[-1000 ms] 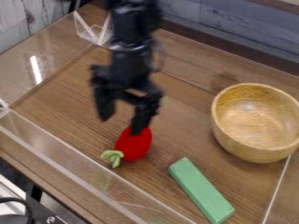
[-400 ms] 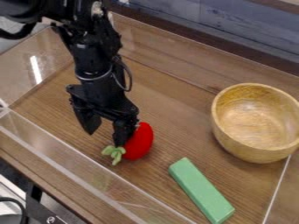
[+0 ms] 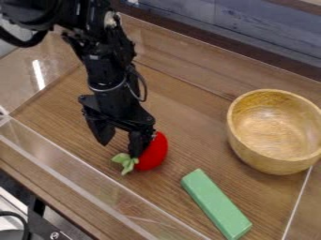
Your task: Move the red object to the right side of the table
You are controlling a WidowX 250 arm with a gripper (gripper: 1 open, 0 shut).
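The black pincer (image 3: 118,137) pointed straight down over the table (image 3: 189,103), its jaws spread wide and holding nothing. The red object (image 3: 150,152), leafy stem toward the near wall, lay just to the right of the pincer, one finger (image 3: 135,142) standing against or just beside its left flank; whether they touched could not be told. A green block (image 3: 215,203) lay lower right of the pincer, near the front edge, and a wooden bowl (image 3: 275,130) sat well to its right by the table's right end. Bare wood stretched between the toy and the bowl. The clear acrylic wall (image 3: 56,173) ran close in front of the pincer.
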